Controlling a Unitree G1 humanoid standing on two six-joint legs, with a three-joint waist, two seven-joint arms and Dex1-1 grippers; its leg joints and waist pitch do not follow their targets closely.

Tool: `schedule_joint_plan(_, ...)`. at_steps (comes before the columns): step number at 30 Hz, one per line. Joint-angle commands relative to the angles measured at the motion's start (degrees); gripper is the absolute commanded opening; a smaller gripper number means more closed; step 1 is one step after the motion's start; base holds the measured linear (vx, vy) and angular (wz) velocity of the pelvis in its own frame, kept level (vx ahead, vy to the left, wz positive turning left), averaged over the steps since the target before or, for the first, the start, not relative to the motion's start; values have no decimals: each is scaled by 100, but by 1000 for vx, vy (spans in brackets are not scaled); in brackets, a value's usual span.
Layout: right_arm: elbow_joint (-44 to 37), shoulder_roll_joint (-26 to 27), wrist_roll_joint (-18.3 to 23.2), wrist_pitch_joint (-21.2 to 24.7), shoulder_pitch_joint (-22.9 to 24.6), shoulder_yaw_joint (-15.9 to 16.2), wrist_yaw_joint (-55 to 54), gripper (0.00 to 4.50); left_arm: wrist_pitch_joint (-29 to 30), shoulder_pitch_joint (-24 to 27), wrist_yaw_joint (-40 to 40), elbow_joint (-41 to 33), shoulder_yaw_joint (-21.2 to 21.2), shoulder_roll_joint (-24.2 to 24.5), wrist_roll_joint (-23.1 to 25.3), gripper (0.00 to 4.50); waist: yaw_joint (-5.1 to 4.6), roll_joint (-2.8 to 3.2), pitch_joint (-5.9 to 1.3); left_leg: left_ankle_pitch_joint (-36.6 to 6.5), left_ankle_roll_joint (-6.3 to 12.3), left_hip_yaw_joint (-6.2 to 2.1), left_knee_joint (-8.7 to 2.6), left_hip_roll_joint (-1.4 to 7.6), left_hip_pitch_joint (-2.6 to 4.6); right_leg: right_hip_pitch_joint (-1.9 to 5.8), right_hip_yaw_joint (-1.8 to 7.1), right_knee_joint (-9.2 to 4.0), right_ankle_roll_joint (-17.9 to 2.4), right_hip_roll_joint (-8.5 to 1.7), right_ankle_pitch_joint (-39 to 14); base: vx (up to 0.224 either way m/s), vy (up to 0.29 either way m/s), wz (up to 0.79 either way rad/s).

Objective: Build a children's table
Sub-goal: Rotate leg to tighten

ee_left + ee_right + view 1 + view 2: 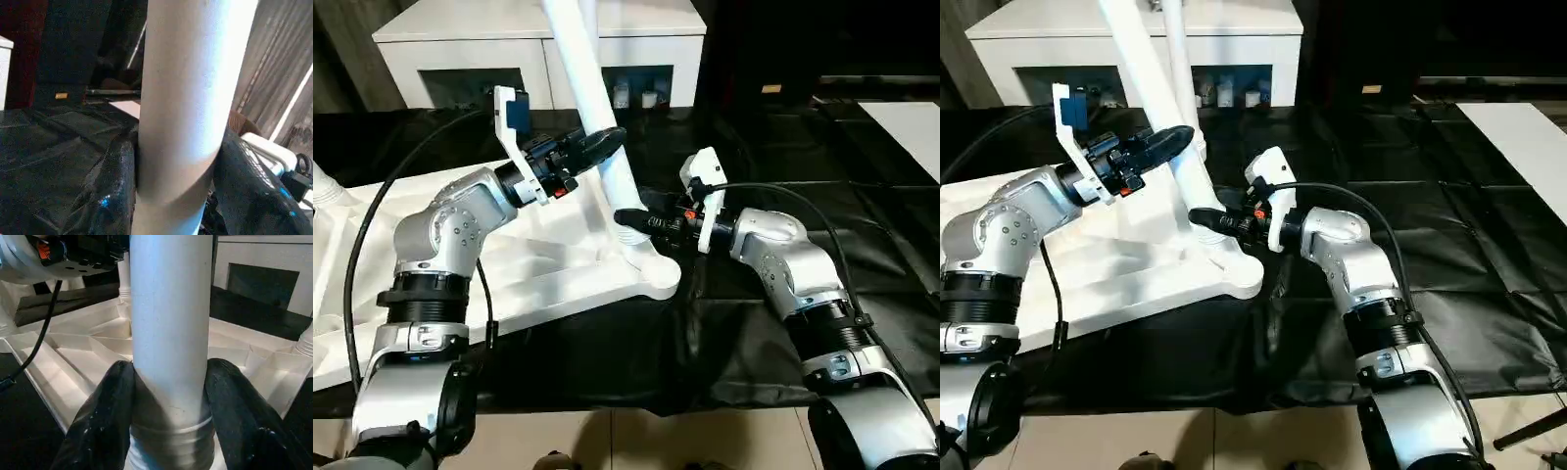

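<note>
The white tabletop (558, 279) lies underside up on a black sheet (783, 323), its ribs showing. The left gripper (603, 144) has its two black fingers (110, 196) pressed on either side of a white leg (597, 108), partway up the tube. That leg stands tilted in the tabletop's near corner socket (651, 271) (a white cabinet (538, 44) sits behind it). The right gripper (628, 217) clamps the same leg low down, just above the socket, its fingers (98, 421) touching both sides.
</note>
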Motion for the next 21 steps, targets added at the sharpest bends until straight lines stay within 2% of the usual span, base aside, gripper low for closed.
schedule_joint_plan(1,-58,42,51,139,-103,-6,-38,243,14,-71,-218,-298,-211,-37,-8,195,8,31,-590,-1249,173,92,-342,-107,17,475,172,-374,-1118,-157,-1483,0,0,0)
schedule_joint_plan(8,-64,-9,7,301,-230,144,128,306,-26,-44,-344,-541,-512,48,161,192,11,32,-589,-1176,175,97,-335,-101,9,469,180,-355,-1179,-161,-1359,0,0,0)
schedule_joint_plan(13,-77,-87,-85,474,-261,331,310,310,-50,-36,-439,-595,-642,100,231,190,10,23,-585,-1192,168,98,-335,-112,4,478,176,-375,-1099,-155,-1475,0,0,0)
schedule_joint_plan(19,-33,-146,-134,639,-296,381,333,310,-88,-2,-499,-612,-743,183,300,190,8,24,-583,-1195,148,96,-336,-107,7,470,181,-369,-1100,-153,-1475,0,0,0)
schedule_joint_plan(21,-15,-183,-135,669,-317,392,359,310,-126,-7,-541,-566,-776,221,341,190,7,42,-586,-1220,144,97,-335,-108,16,463,179,-376,-1078,-150,-1511,0,0,0)
